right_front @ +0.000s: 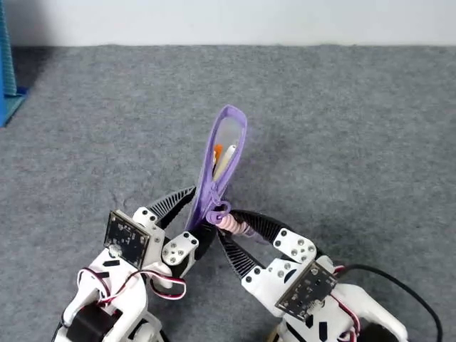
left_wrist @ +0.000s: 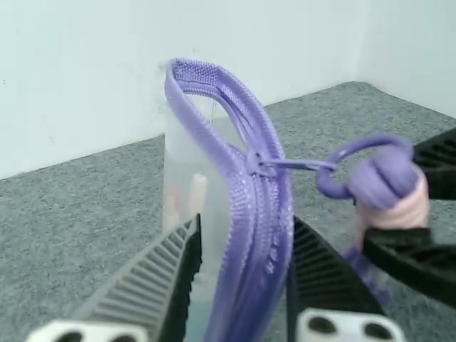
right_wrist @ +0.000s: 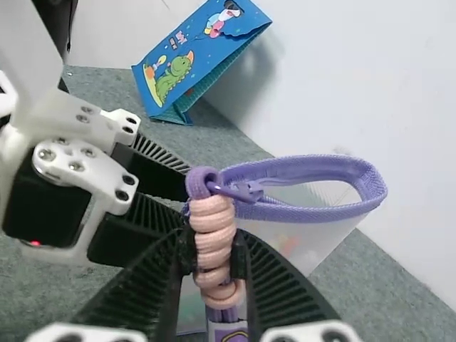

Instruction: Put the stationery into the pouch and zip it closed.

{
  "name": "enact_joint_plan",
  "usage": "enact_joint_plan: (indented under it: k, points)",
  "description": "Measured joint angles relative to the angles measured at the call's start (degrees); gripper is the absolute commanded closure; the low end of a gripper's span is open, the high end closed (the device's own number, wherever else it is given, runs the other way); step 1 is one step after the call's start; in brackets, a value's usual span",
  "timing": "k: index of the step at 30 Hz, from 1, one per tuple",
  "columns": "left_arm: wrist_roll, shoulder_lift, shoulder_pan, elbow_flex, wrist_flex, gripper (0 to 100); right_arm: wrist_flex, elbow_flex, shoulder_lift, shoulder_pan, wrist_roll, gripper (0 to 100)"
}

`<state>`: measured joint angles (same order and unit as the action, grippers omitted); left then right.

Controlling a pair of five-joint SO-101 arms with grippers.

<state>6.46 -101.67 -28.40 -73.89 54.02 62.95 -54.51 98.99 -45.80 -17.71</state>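
A clear pouch (right_front: 226,153) with a purple zipper edge stands on its side between both grippers, its far end gaping open. Stationery (right_front: 221,157), orange and white, lies inside. My left gripper (right_front: 194,214) is part open around the pouch's (left_wrist: 235,214) near end, one ribbed finger (left_wrist: 171,263) on each side. The zipper slider (left_wrist: 255,164) sits partway along, and the stretch nearer to me is closed. My right gripper (right_wrist: 212,267) is shut on the pink coiled zipper pull (right_wrist: 212,242), which hangs from a purple ring (left_wrist: 363,160). The pouch's open loop (right_wrist: 306,174) runs away from the slider.
Grey carpet (right_front: 342,128) covers the table up to a white wall at the back. A blue paper bag (right_wrist: 203,53) with a dinosaur print stands at the far left edge (right_front: 6,64). A black cable (right_front: 399,285) trails behind the right arm.
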Motion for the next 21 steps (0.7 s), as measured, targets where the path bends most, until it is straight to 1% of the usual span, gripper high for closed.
enact_joint_plan:
  k: [9,14,18,21]
  points:
    - [0.00,0.00,-0.35,0.00,0.00,85,0.26,0.00,0.09,0.00,0.18,99.1]
    - [0.00,0.09,-2.81,1.85,0.00,91,0.26,0.00,0.09,0.00,1.76,99.1]
    - [0.00,0.62,-3.08,2.99,0.00,93,0.26,0.00,0.09,0.00,2.37,99.1]
    - [0.00,0.62,-3.08,2.99,0.00,99,0.26,0.00,0.09,0.97,2.37,99.1]
